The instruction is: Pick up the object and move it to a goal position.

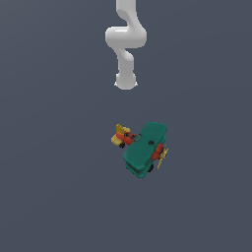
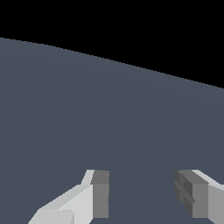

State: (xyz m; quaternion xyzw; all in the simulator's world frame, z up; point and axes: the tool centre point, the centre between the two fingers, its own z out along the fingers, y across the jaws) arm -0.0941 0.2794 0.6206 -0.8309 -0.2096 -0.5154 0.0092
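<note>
Wrist view, closest in: gripper (image 2: pixel 142 194) has its two fingers (image 2: pixel 100 192) spread wide, a clear gap between the pads, nothing in the gap. Beyond the fingers only bare grey floor (image 2: pixel 109 113) up to a dark horizon. The plane is not in that view at all, so the camera is not aimed at it.

Exterior view: toy biplane (image 1: pixel 143 147) sits on the floor near the middle, well apart from the arm (image 1: pixel 125 44). Teal wings on top, red body, yellow propeller toward the exterior view's right, yellow tail toward the exterior view's left. It sits at an angle, not squared to anything. Farther back, the white arm drops in from the top edge; its fingers can't be made out here.

No goal marker shows in either view.

Risks, as judgement:
- The approach has not started and the wrist camera has no sight of the toy, so any descent now lands on empty floor.
- Broad wings may be too wide for the open span; closing across them could tip or squirt the plane sideways. The narrow red body looks the safer grab, but it is partly hidden under the wing.
- Wheels: a sideways nudge could roll it off.
- The diagonal pose needs wrist rotation; misalignment means one finger hits a wing first and spins it.
</note>
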